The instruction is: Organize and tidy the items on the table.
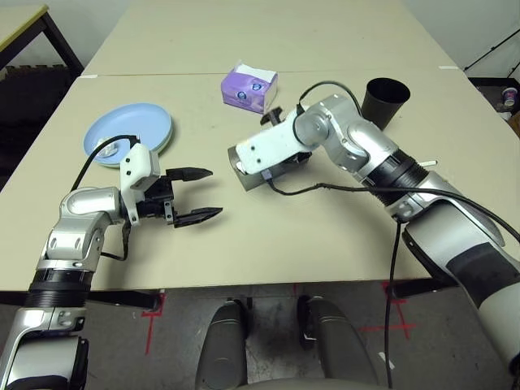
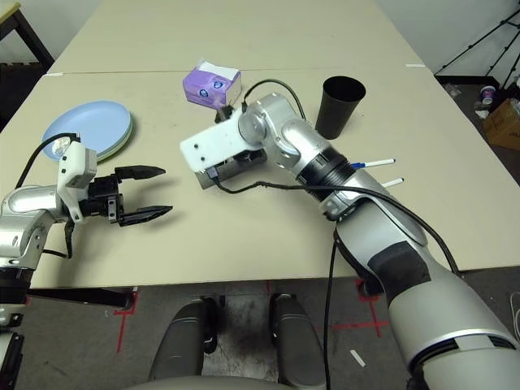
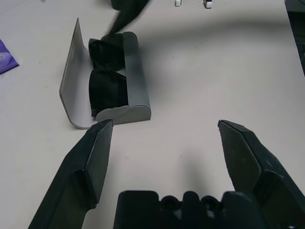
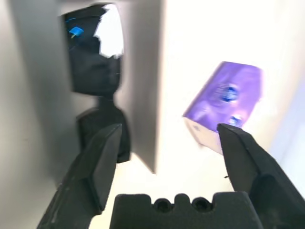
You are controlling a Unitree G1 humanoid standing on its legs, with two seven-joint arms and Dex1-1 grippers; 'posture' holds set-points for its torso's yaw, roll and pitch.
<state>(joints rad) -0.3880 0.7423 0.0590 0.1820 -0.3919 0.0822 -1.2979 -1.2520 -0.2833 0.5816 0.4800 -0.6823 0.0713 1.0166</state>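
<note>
The grey glasses case [image 3: 136, 71] lies open mid-table with the black sunglasses [image 3: 107, 88] inside it. My right gripper [image 4: 170, 129] hovers just over the case, open, nothing between its fingers. One of its fingers [image 3: 125, 13] reaches down at the far end of the case. My left gripper [image 1: 216, 192] is open just left of the case, low over the table [image 1: 325, 236]. A light blue plate [image 1: 130, 130] sits on a green one at the left. The black cup [image 1: 383, 99] stands at the back right, with two white pens [image 2: 372, 164] near it.
A purple tissue pack [image 1: 249, 86] sits behind the case. My right forearm [image 1: 382, 162] and its cable stretch over the table's right half. A seam [image 1: 162, 75] joins a second table behind. Bare tabletop lies in front of the case.
</note>
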